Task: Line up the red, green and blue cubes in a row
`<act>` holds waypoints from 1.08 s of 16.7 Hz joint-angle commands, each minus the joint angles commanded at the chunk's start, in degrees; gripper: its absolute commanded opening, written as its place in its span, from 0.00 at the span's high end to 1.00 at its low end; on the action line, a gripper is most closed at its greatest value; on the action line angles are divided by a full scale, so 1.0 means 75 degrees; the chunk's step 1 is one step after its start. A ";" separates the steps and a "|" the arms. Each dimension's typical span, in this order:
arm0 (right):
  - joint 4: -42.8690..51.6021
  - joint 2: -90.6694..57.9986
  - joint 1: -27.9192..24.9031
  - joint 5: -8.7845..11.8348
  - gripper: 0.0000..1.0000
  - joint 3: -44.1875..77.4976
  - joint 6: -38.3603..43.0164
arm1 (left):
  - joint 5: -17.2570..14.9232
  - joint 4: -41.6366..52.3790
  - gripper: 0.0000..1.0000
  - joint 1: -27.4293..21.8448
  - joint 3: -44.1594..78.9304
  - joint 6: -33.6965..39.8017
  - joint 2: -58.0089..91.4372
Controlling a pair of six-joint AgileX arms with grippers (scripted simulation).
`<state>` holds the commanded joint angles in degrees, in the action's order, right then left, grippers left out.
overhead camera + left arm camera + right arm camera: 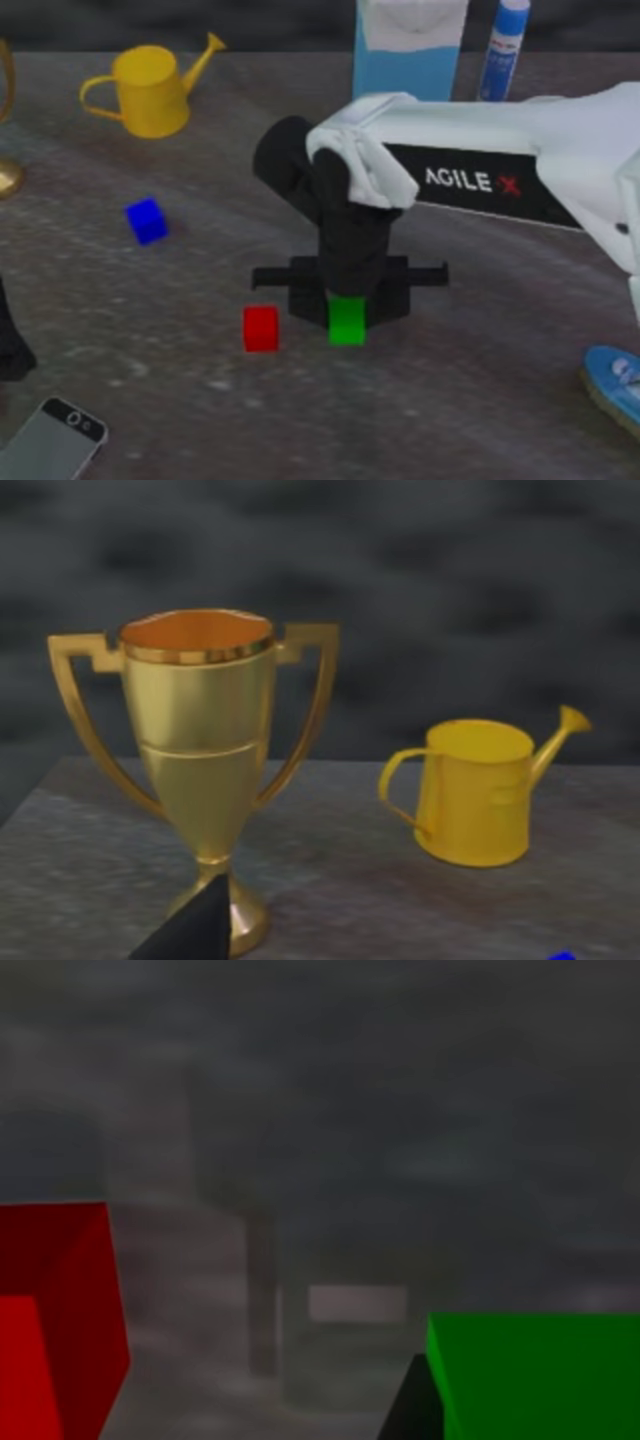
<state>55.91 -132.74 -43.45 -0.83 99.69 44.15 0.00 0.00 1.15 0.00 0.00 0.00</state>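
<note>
grey mottled table [480, 400], dark backdrop, right jaws [347, 318] around green cube [347, 322], closure unclear, red cube [261, 328] beside

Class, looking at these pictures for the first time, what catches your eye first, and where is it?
The white right arm reaching across the table, its gripper down at the green cube, just right of the red cube. The blue cube sits apart to the left. The yellow watering can stands at the back left.

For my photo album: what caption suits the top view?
Right gripper over the green cube, beside the red cube; blue cube apart.
</note>
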 joint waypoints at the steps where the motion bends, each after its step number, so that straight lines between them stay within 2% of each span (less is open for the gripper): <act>1: -0.0052 -0.0023 -0.0005 -0.0003 1.00 -0.0043 0.0001 | 0.0000 0.0000 0.00 0.0000 0.0000 0.0000 0.0000; 4: -0.0052 -0.0023 -0.0005 -0.0003 1.00 -0.0043 0.0001 | 0.0000 0.0000 0.00 0.0000 0.0000 0.0000 0.0000; 17: -0.0052 -0.0023 -0.0005 -0.0003 0.02 -0.0043 0.0001 | 0.0000 0.0000 0.00 0.0000 0.0000 0.0000 0.0000; 18: -0.0052 -0.0023 -0.0005 -0.0003 0.00 -0.0043 0.0001 | 0.0000 0.0000 0.00 0.0000 0.0000 0.0000 0.0000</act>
<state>55.52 -132.91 -43.49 -0.86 99.37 44.16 0.00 0.00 1.15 0.00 0.00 0.00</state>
